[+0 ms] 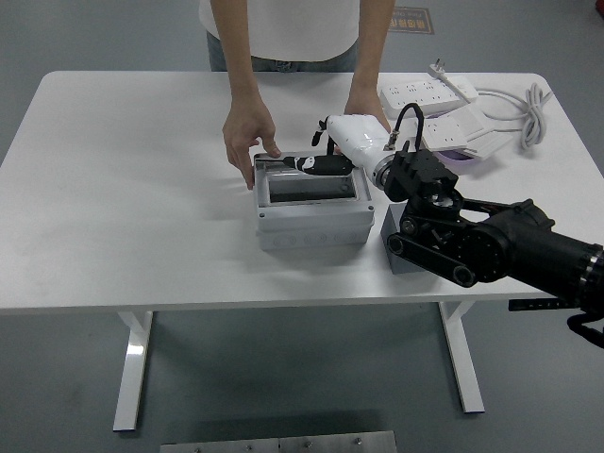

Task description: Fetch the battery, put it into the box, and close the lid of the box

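My right robot hand (326, 156) rests on the far edge of the grey box (311, 200), fingers extended, gripping nothing. The grey battery (404, 253) sits on the surface beside the box, under my forearm. A person's hand (247, 132) touches the box's far left corner.

Right arm (491, 247) enters from the right, forearm extended leftward. Right robot hand (330, 151): white shell, black fingers (316, 165) extended flat, pointing left, palm down. Nothing grasped. Left arm out of view.
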Robot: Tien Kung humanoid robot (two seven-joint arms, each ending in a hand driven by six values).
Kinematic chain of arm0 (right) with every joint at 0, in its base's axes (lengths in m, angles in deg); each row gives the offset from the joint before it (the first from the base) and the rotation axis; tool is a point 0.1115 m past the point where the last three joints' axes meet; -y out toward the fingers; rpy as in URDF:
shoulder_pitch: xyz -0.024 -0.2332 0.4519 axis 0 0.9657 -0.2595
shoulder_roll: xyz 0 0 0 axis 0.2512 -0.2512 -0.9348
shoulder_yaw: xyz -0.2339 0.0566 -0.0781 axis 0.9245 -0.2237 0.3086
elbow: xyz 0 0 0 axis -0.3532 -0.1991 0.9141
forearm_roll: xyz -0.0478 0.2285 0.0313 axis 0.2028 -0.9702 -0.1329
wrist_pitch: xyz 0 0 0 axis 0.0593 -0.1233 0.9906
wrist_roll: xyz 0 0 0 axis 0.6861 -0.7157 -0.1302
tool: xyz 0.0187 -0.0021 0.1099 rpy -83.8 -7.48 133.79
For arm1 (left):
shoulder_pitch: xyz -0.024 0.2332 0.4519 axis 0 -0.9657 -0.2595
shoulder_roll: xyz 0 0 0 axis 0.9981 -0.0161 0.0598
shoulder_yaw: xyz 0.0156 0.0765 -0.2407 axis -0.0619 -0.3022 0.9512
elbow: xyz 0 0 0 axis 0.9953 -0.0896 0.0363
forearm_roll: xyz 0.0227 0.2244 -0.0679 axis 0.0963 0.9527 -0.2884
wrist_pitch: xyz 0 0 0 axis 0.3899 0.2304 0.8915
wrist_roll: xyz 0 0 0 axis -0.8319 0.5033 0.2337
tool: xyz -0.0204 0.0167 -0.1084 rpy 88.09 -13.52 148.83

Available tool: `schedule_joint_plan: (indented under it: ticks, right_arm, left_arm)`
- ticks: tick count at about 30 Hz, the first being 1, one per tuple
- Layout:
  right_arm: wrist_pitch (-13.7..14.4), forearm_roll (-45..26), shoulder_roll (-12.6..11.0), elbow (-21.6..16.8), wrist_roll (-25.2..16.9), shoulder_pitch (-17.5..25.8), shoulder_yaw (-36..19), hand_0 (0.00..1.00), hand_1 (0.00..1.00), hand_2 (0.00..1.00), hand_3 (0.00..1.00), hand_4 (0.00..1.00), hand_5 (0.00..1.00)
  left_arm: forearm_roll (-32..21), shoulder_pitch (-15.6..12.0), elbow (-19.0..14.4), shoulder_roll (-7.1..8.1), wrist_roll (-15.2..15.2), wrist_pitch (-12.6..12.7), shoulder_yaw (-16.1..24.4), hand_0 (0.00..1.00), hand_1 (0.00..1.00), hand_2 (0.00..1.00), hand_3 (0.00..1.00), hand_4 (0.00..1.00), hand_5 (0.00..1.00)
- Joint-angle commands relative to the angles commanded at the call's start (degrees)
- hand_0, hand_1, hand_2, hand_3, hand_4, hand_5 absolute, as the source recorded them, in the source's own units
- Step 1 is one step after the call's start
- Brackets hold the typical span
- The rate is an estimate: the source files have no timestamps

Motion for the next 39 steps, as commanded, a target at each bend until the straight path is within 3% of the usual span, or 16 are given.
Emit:
schedule_joint_plan:
  ticks: [21,33,39]
  right_arm:
    - [-0.58,0.08,-0.54,0.42,0.62,0.65,-1.26,0.143,0.353,0.464,0.613,0.895,0.895]
    - [-2.3,2.18,-4.17,-1.24,1.01,4.59,-12.55,0.14,0.343,0.464,0.613,0.896,0.902]
    - [-1.05,-3.6,-5.41,0.05,-3.3,8.32,-19.83,0.132,0.323,0.439,0.605,0.897,0.909]
  left_arm:
    - [0.37,0.01,-0.04,-0.18,0.08,-0.08,0.01,0.519,0.732,0.631,0.541,0.22,0.002]
    - [0.21,-0.09,-0.07,-0.48,0.19,-0.06,0.0,0.518,0.733,0.63,0.541,0.219,0.002]
    - [0.17,0.02,-0.03,-0.72,0.12,-0.05,-0.01,0.518,0.732,0.629,0.54,0.217,0.002]
